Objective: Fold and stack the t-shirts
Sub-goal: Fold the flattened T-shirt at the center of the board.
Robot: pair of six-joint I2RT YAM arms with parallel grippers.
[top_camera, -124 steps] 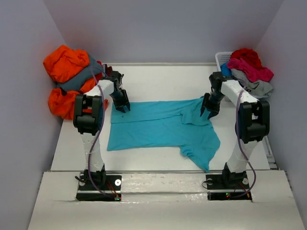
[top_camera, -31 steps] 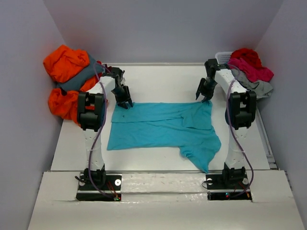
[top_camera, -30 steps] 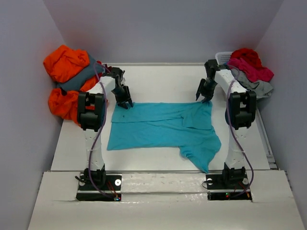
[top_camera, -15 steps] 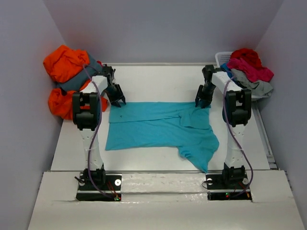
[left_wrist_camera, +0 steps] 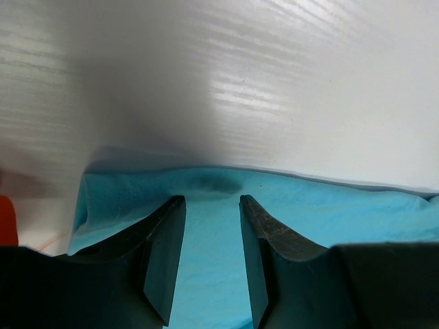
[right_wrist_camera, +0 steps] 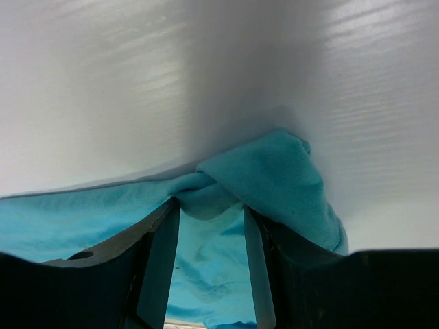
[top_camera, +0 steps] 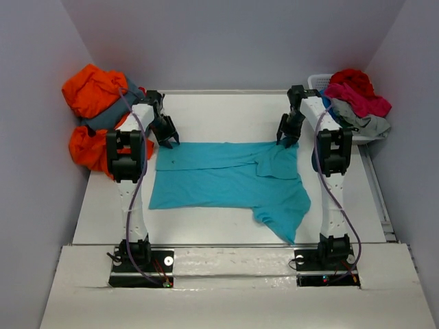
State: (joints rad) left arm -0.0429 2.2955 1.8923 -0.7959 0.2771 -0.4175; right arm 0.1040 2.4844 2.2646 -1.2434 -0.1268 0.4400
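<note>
**Limp cloth, best taken by its far corners**

The left claw (left_wrist_camera: 211, 200) stands parted over the far left corner of the turquoise t-shirt (top_camera: 226, 178), which lies spread on the tabletop (top_camera: 226, 113) and is likely light and floppy. The right claw (right_wrist_camera: 210, 204) is also parted, at the bunched far right corner.

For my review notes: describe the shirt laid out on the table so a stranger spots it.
On the white table lies the turquoise t-shirt. It alone is spread flat; the orange heap at left and the red pile on the basket at right are bunched.
</note>
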